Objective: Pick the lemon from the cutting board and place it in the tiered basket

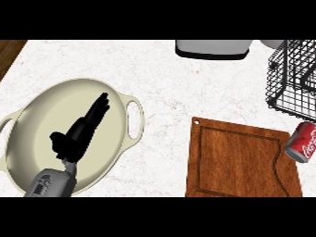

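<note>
Stretching straight fingers over the cream pot (49, 99) at the frame's left, the left hand (78, 133) holds nothing.
The lemon cannot be made out; a red can (305, 142) lies beside the cutting board (239, 162), below the tiered basket (298, 81), which the upper right edge cuts off.

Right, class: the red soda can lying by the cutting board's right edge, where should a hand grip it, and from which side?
Take the red soda can round the middle of its body, from above. It lies on its side, silver end toward the cutting board, so its curved sides are open to fingers and thumb; the flat ends likely offer little to pinch.
</note>
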Robot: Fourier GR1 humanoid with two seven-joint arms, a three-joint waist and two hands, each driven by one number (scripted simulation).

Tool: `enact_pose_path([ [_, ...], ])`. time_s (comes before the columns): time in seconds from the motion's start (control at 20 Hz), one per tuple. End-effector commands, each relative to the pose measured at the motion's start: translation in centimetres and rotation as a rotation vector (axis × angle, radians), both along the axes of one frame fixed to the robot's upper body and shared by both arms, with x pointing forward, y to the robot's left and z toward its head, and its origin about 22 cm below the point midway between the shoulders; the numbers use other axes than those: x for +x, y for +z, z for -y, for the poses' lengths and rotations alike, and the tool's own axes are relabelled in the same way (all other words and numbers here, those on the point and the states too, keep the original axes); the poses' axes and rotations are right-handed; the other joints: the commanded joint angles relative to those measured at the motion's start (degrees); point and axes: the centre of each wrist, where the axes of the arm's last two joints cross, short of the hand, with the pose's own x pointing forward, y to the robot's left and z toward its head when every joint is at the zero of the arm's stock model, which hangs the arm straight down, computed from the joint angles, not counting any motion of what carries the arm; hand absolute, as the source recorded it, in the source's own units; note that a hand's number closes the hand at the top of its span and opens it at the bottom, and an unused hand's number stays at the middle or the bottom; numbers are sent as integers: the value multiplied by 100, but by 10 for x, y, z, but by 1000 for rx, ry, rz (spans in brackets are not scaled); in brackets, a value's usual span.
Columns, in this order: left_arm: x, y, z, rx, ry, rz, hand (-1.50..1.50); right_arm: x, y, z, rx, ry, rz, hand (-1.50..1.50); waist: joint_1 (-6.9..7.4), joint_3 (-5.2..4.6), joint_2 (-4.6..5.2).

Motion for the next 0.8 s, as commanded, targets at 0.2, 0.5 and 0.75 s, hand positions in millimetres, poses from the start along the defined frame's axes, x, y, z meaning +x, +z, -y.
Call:
enact_pose_path([
  [0.2, -10, -2, 19, -12, -1, -19, 0, 63, -4, -49, -9, 83, -84, 150, -30, 1, -3],
  [0.5, 0, -2, -1, -6, 29, -5, 0, 90, -31, -68, -4, 120, -105, 150, -109, 1, 8],
  [0.75, -3, -11, -4, 4, 36, -8, 0, 109, -47, -87, 68, 156, -115, 150, -79, 3, 30],
])
